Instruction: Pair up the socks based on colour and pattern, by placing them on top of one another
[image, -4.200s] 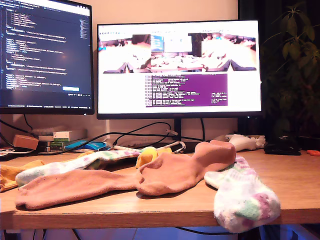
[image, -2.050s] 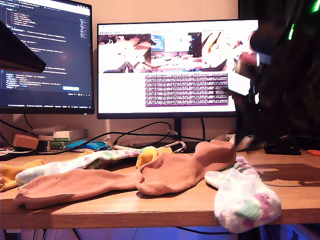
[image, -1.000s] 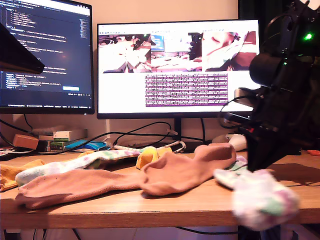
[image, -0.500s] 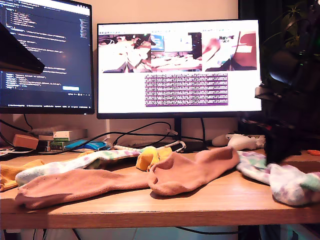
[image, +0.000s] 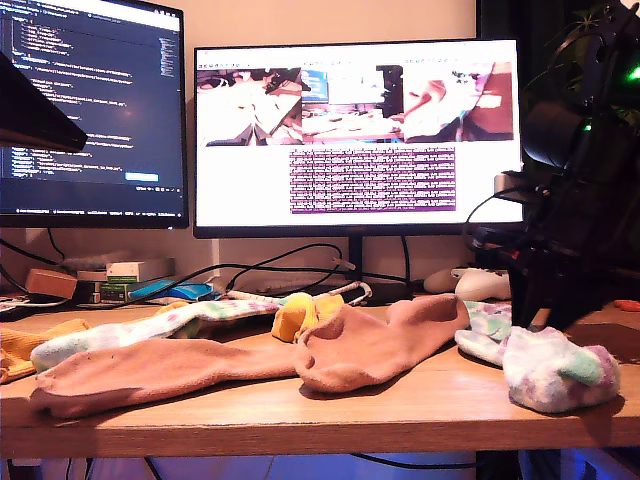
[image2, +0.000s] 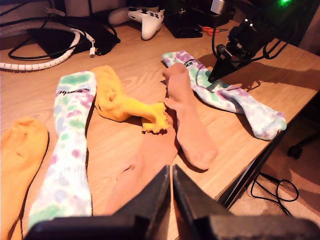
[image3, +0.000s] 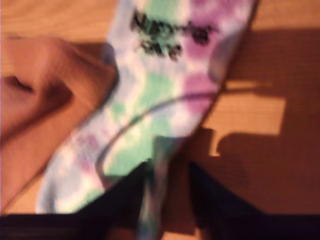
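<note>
In the exterior view, a wooden worktop (image: 300, 405) is carrying the socks in front of two lit monitors: a dark code screen (image: 90, 110) at the exterior view's left and a bright monitor (image: 358, 135) in the middle, with cables trailing beneath. A long salmon-pink sock (image: 150, 372) is lying along the front edge, touching a second salmon-pink sock (image: 385, 340). A mustard-yellow sock (image: 293, 314) is bunching just behind them, and a pastel-blotched white sock (image: 150, 328) is stretching toward the exterior view's left. At the exterior view's right, a dark arm (image: 570, 230) is standing over another blotched white sock (image: 535, 360); a leafy plant (image: 590, 40) is showing behind.

In the first wrist view, my first gripper (image2: 171, 200) is hovering above the worktop with its fingers nearly touching and nothing between them. A white game controller (image2: 142, 19) is resting near the back, and a second mustard-yellow sock (image2: 20, 160) is lying apart.

In the second wrist view, blurred, my second gripper (image3: 167, 185) is pinching the blotched white sock (image3: 160, 100) between its fingers.
</note>
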